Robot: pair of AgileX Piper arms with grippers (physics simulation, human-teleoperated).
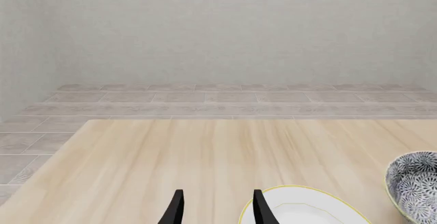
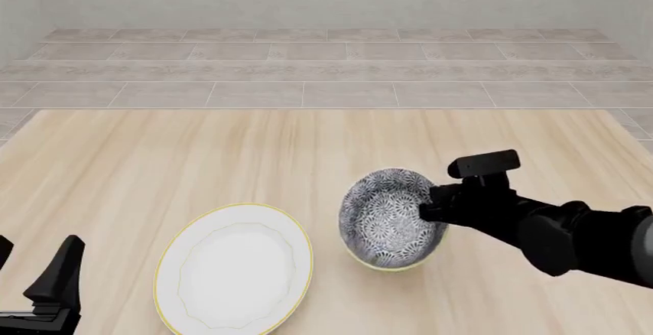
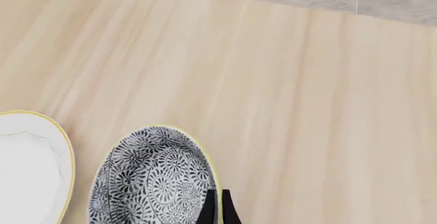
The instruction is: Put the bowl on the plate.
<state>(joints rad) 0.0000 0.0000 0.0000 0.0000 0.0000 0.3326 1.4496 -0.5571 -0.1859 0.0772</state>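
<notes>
The dark blue-grey floral bowl (image 2: 388,216) sits tilted right of the table's middle, its opening turned toward the camera and the plate. My right gripper (image 2: 424,209) is shut on its right rim; the right wrist view shows the two fingers (image 3: 217,206) pinched on the bowl's (image 3: 150,178) yellowish edge. The white plate (image 2: 235,270) with its thin gold rim lies flat just left of the bowl, a small gap between them. My left gripper (image 2: 30,265) hangs open at the near left corner, left of the plate (image 1: 307,208), holding nothing (image 1: 218,208). The bowl (image 1: 413,183) shows beyond the plate.
The light wooden table (image 2: 204,159) stretches back to a grey tiled floor (image 2: 326,67) and a pale wall. The right arm (image 2: 551,228) comes in from the right edge at table height.
</notes>
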